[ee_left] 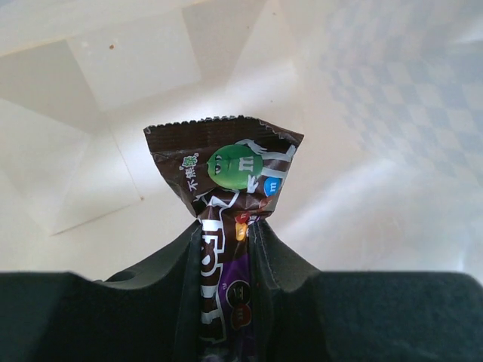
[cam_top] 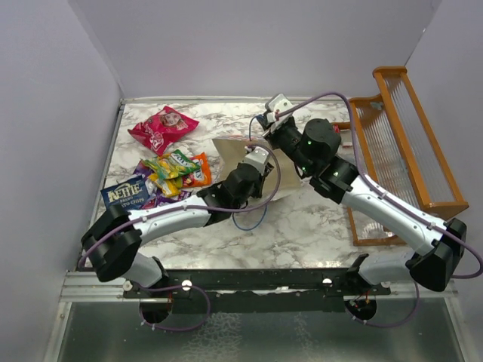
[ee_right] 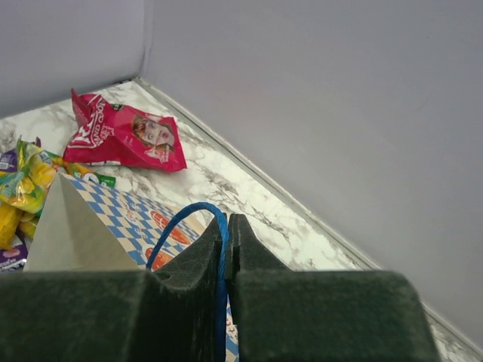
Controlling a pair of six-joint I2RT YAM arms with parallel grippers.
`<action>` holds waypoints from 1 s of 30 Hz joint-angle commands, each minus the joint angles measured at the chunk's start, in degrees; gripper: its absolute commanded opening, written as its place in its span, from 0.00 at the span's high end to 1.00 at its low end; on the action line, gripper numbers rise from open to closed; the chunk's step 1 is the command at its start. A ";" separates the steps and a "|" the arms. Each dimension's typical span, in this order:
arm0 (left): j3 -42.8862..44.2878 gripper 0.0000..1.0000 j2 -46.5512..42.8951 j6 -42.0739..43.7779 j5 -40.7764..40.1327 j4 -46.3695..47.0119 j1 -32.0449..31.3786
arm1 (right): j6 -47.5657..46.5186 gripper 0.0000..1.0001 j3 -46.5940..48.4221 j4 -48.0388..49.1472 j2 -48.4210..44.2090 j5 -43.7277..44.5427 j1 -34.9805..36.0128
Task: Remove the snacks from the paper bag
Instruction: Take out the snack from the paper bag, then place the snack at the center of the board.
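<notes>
Left wrist view: left gripper (ee_left: 226, 230) is pinching a brown candy packet (ee_left: 226, 170) inside the paper bag (ee_left: 377, 113).
Right wrist view: right gripper (ee_right: 226, 230) is clamping the blue handle (ee_right: 221, 294).
Other snacks (cam_top: 162, 177): lying left of the bag.

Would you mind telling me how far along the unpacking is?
Done: pink-red bag, blue chips bag and candy packs lie on the table. In hand: the left gripper pinches a brown candy packet inside the paper bag while the right gripper holds its blue handle. Remaining: carry that packet out; no others show inside.
</notes>
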 commanded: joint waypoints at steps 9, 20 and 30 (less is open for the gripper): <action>-3.36 0.77 -20.84 3.07 9.62 -5.59 -0.38 | 2.57 0.98 10.00 -4.48 4.92 2.99 -3.04; -0.71 0.78 -37.93 7.80 6.97 -14.00 -0.32 | 5.56 0.98 15.35 -9.45 8.10 2.08 -6.75; 9.14 0.78 -44.32 14.96 -18.95 -24.51 -0.32 | 13.79 0.98 27.23 -22.53 12.46 -4.62 -10.07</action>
